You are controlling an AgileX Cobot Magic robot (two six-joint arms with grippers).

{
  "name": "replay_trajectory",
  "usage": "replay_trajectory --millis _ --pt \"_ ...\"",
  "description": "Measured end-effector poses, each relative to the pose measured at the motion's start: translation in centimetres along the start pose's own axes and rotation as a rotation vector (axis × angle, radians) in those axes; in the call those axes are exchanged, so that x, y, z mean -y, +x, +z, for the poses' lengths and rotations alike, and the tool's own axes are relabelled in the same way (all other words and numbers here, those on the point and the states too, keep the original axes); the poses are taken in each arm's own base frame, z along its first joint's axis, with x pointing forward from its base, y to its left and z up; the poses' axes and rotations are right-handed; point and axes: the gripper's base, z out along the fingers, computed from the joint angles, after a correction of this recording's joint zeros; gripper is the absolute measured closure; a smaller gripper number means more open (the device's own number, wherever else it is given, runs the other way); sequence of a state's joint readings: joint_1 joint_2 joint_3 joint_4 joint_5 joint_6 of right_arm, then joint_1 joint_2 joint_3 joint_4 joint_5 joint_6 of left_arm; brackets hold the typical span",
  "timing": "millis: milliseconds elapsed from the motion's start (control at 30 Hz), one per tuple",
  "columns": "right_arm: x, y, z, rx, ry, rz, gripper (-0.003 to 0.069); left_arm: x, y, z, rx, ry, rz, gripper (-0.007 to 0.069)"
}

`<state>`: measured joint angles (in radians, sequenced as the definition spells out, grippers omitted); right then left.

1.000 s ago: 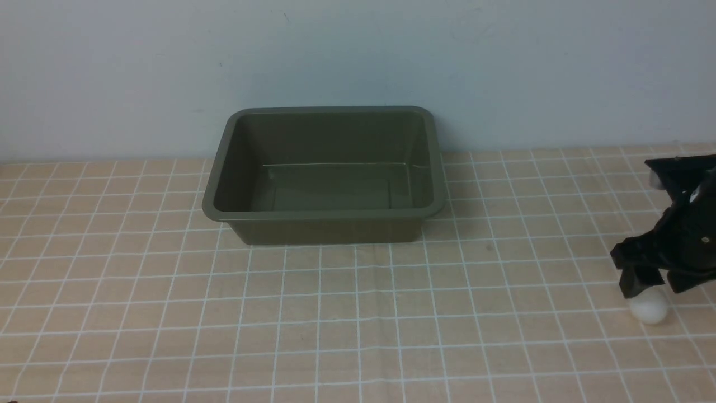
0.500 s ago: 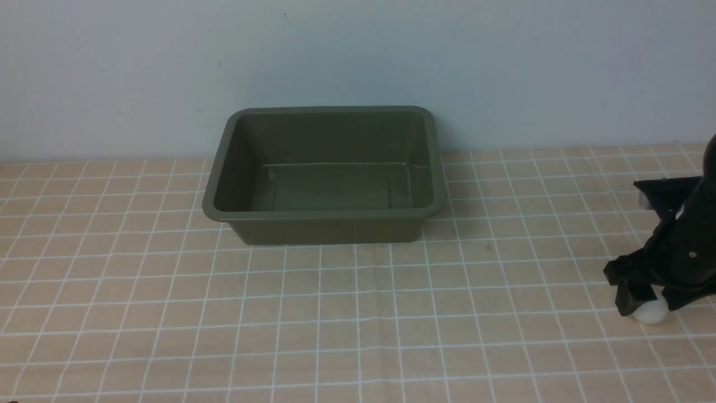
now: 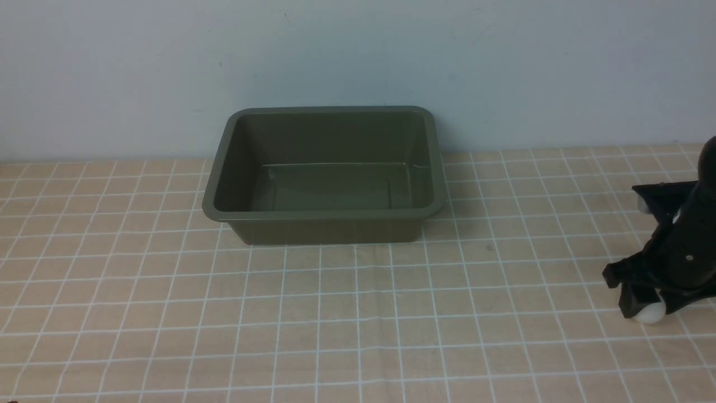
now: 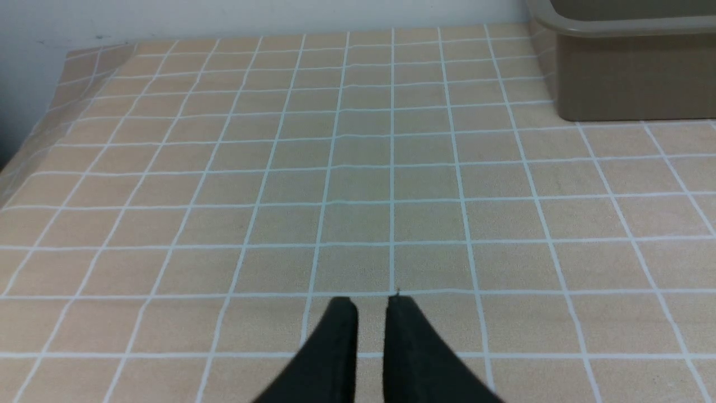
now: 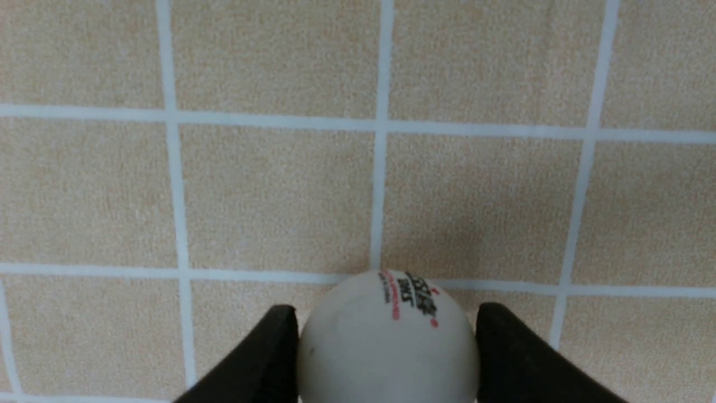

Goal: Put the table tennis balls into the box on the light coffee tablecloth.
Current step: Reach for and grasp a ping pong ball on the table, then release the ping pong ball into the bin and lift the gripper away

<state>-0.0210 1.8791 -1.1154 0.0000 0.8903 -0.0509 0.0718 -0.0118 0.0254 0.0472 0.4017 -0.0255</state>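
Over at three o'clock, the right tool (image 5: 387, 352) has its jaws part-open around the white table tennis ball (image 5: 389, 347), fingers on both sides, down at the light coffee tablecloth (image 3: 335, 313). The left tool (image 4: 371, 305) is nearly closed, a narrow gap between its tips, holding nothing. Toward twelve o'clock sits the empty olive-green box (image 3: 324, 229).

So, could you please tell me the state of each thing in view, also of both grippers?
Table tennis ball: between the right fingers, not in the box.
Box: upright, open at the top, no ball inside.
Tablecloth: spread out, under the box.
Right gripper: around the ball, fingers at its two sides.
Left gripper: fingers nearly together, nothing between them.
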Motion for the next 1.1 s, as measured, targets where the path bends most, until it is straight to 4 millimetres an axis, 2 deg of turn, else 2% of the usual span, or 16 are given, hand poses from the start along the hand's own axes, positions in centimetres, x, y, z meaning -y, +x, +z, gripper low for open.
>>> replay_trajectory --millis 100,233,433,567,633,667,700,800,833,933,1067,1100 --pt "0.0 -0.2 -0.2 0.004 0.000 0.000 0.0291 0.0 0.0 0.0 0.000 0.000 0.000 0.0600" --pt "-0.2 -1.5 -1.6 0.032 -0.032 0.021 0.0291 0.0 0.0 0.0 0.000 0.000 0.000 0.0600" --pt "-1.3 -5.0 -6.4 0.133 -0.169 0.023 0.0291 0.0 0.0 0.0 0.000 0.000 0.000 0.0600" --pt "-4.2 -7.7 -11.2 0.289 -0.300 -0.031 0.0291 0.0 0.0 0.0 0.000 0.000 0.000 0.0600" --pt "-7.1 -8.6 -13.9 0.378 -0.351 -0.098 0.0291 0.0 0.0 0.0 0.000 0.000 0.000 0.0600" --pt "-7.9 -8.8 -14.5 0.402 -0.361 -0.119 0.0291 0.0 0.0 0.0 0.000 0.000 0.000 0.0600" --pt "-10.1 -9.1 -15.9 0.454 -0.377 -0.173 0.0291 0.0 0.0 0.0 0.000 0.000 0.000 0.0600" --pt "-13.7 -9.3 -17.4 0.521 -0.390 -0.263 0.0291 0.0 0.0 0.0 0.000 0.000 0.000 0.0600" --pt "-15.6 -9.4 -17.7 0.541 -0.387 -0.303 0.0291 0.0 0.0 0.0 0.000 0.000 0.000 0.0600" --pt "-18.6 -9.6 -17.0 0.536 -0.366 -0.349 0.0291 0.0 0.0 0.0 0.000 0.000 0.000 0.0600" --pt "-20.6 -10.4 -14.6 0.491 -0.330 -0.367 0.0291 0.0 0.0 0.0 0.000 0.000 0.000 0.0600" --pt "-21.4 -10.8 -13.4 0.466 -0.318 -0.378 0.0291 0.0 0.0 0.0 0.000 0.000 0.000 0.0600"
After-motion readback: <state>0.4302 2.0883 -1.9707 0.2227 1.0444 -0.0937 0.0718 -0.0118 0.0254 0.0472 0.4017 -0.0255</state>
